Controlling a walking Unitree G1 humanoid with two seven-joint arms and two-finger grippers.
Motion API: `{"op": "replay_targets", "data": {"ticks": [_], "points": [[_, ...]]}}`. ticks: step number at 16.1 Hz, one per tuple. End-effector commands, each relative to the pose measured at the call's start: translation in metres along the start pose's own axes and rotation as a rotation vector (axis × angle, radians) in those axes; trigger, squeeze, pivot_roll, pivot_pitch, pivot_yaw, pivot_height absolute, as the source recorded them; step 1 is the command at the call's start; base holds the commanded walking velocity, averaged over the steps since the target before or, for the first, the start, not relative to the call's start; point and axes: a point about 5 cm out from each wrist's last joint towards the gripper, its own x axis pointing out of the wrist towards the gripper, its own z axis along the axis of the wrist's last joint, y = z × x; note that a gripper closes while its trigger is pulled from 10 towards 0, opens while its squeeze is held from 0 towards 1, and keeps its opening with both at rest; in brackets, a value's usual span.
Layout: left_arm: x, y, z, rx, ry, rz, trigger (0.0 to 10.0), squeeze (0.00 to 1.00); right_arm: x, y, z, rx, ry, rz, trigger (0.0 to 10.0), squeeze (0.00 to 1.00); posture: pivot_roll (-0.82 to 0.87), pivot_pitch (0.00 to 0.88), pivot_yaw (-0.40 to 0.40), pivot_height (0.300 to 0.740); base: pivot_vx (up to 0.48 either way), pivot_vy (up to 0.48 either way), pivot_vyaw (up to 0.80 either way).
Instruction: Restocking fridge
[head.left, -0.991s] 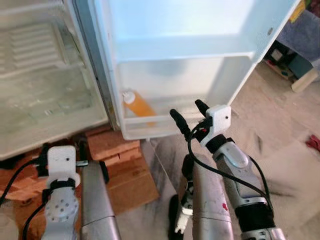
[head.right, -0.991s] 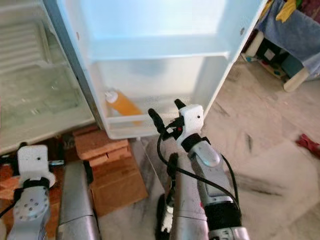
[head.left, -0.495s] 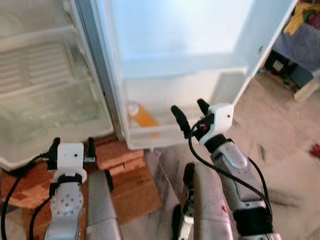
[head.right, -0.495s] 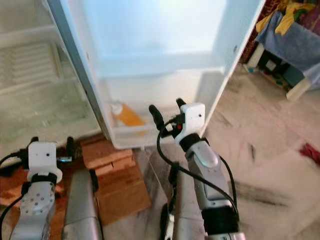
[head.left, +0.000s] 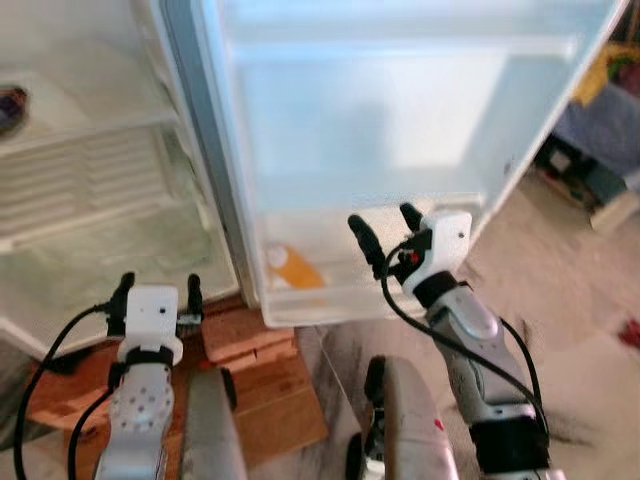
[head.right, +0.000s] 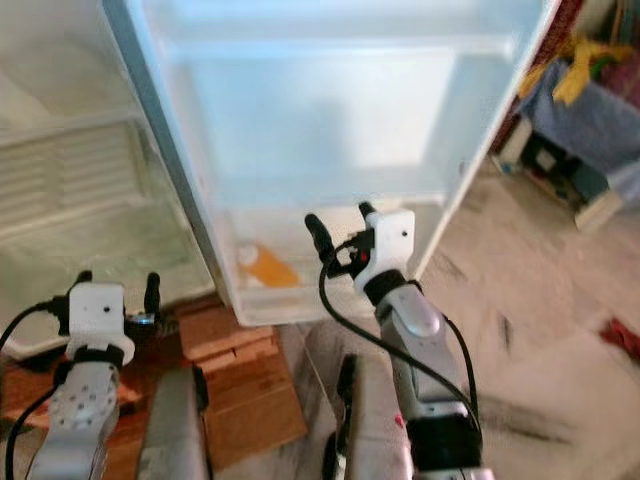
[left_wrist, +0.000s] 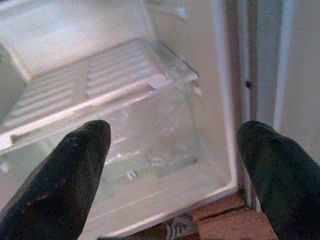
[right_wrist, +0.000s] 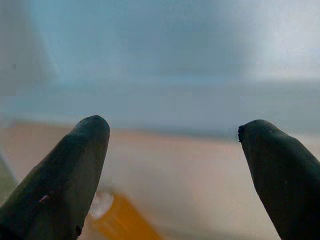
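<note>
Fridge (head.left: 120, 190) stands open before the robot, its door (head.left: 400, 130) swung wide, and an orange bottle (head.left: 292, 270) with a white cap leans tilted in the lowest door bin (head.left: 330, 300), seen through the bin's frosted front. The right pincer (head.left: 385, 222) hangs just in front of that bin, fingers spread and holding nothing; in the right wrist view the bottle (right_wrist: 117, 220) lies low between the two black fingertips (right_wrist: 70, 170), with the bin wall ahead. The left pincer (head.left: 156, 290) is raised toward the main compartment, also spread and empty.

With one bottle in place and both pincers empty, the step in hand reads as clearing away from the door to fetch more stock. To do it well, the right pincer should draw straight back from the bin rather than sweep sideways, so a finger does not catch the rim or knock the leaning bottle. The door should be left open and not bumped by the forearm.

Inside, the bin and door liner are smooth, milky, translucent plastic. The shelf (left_wrist: 100, 85) is ribbed white plastic, and below it sits a clear crisper drawer (left_wrist: 150, 145) with glossy, reflective walls. Under the fridge lie rough reddish bricks (head.left: 250, 335) and flat brown cardboard (head.left: 285, 405) on a pale, mottled stone floor (head.left: 570, 320).
</note>
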Motion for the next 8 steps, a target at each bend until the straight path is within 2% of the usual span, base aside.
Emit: {"op": "replay_targets", "data": {"ticks": [1, 2, 4, 8], "points": [[0.0011, 0.0000, -0.0006, -0.003, -0.004, -0.007, 10.0, 0.00, 0.0014, -0.0012, 0.0041, -0.001, -0.003, -0.014, 10.0, 0.00, 0.20, 0.018, -0.047, 0.611, 0.000, 0.000, 0.00], [0.0018, -0.0010, -0.0001, -0.005, -0.007, -0.010, 10.0, 0.00, 0.0020, -0.0007, 0.0040, 0.000, -0.001, -0.013, 10.0, 0.00, 0.20, 0.018, -0.047, 0.611, -0.334, 0.000, 0.00], [0.0021, -0.0017, 0.0007, -0.009, -0.013, -0.004, 10.0, 0.00, 0.0016, -0.0005, 0.0059, -0.019, -0.018, 0.004, 10.0, 0.00, 0.20, 0.018, -0.048, 0.611, 0.000, 0.000, 0.00], [0.0024, -0.0025, 0.0008, -0.014, -0.020, -0.008, 10.0, 0.00, 0.0026, -0.0055, 0.0076, -0.028, -0.018, -0.023, 10.0, 0.00, 0.19, 0.015, -0.053, 0.662, 0.000, 0.000, 0.00]]}}
